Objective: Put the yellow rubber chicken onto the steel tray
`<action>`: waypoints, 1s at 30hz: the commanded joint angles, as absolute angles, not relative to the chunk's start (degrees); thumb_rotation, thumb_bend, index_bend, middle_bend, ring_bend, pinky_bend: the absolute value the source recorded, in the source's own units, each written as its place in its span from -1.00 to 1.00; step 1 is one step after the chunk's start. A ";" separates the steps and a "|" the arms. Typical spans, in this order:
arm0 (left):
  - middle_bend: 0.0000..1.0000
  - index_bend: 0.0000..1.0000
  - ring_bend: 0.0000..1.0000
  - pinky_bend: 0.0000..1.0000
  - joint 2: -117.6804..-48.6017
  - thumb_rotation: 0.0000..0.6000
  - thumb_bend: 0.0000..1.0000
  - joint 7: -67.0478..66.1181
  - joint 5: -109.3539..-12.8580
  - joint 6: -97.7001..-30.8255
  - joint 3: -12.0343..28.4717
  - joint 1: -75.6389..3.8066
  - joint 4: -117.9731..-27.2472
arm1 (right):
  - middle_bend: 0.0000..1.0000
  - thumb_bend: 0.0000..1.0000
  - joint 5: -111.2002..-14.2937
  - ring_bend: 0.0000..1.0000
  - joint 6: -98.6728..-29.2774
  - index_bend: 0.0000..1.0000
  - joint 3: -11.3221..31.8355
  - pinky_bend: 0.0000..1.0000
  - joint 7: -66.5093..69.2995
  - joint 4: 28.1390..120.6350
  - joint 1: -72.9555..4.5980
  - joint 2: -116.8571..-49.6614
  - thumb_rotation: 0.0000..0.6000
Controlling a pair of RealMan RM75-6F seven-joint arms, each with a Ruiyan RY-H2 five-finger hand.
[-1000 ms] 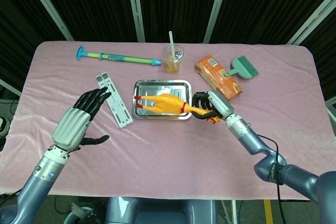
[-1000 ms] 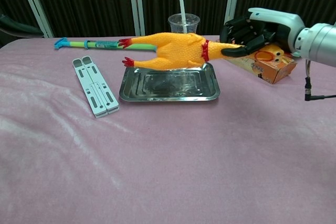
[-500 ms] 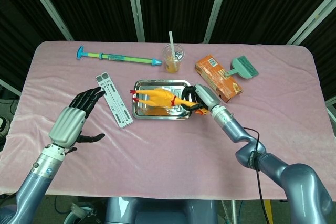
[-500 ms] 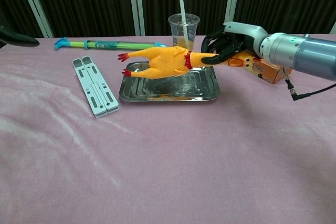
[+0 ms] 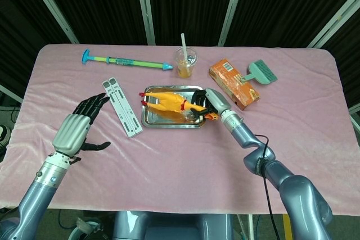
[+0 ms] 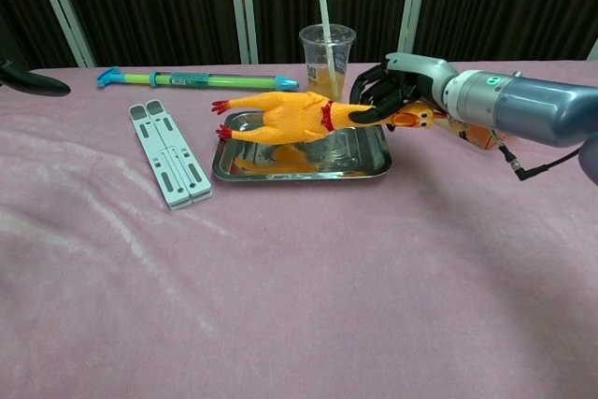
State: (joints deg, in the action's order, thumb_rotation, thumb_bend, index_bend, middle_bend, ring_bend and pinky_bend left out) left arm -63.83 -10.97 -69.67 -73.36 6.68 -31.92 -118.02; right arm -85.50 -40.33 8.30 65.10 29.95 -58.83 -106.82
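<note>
Right hand [image 6: 388, 92] grips one yellow rubber chicken [image 6: 290, 119] by the neck, body just above the one steel tray [image 6: 299, 167], feet toward the tray's left end. Left hand [image 5: 77, 127] spread, holding nothing, hovering beside one white folding stand [image 5: 122, 106]. Also: one cup [image 5: 185, 63], one syringe toy [image 5: 126, 60], one orange box [image 5: 233, 82], one brush [image 5: 260, 71].

Left robot hand [image 6: 33, 79] mostly cut off by chest view's left edge. Chicken [image 5: 169, 104] neck hidden inside right robot hand [image 5: 209, 104]. Box [image 6: 478, 133] mostly hidden behind that arm.
</note>
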 commanded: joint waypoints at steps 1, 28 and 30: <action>-1.00 -1.00 -1.00 -0.85 -63.92 0.99 -1.00 -10.94 -69.64 -73.06 6.85 -31.83 -117.88 | -0.14 -0.01 -86.09 -0.34 -40.54 -0.25 7.51 -0.23 65.57 28.92 -58.75 -107.17 1.00; -1.00 -1.00 -1.00 -0.84 -62.17 1.00 -0.98 -12.86 -70.25 -75.55 7.68 -28.11 -115.95 | -0.39 -0.45 -82.32 -0.45 -49.86 -0.39 9.74 -0.46 52.67 34.04 -52.71 -98.65 1.00; -1.00 -1.00 -1.00 -0.84 -61.70 1.00 -0.96 -13.25 -69.90 -76.83 7.45 -26.99 -115.00 | -0.33 -0.38 -80.58 -0.40 -52.23 -0.31 10.70 -0.41 48.70 35.75 -50.20 -96.58 1.00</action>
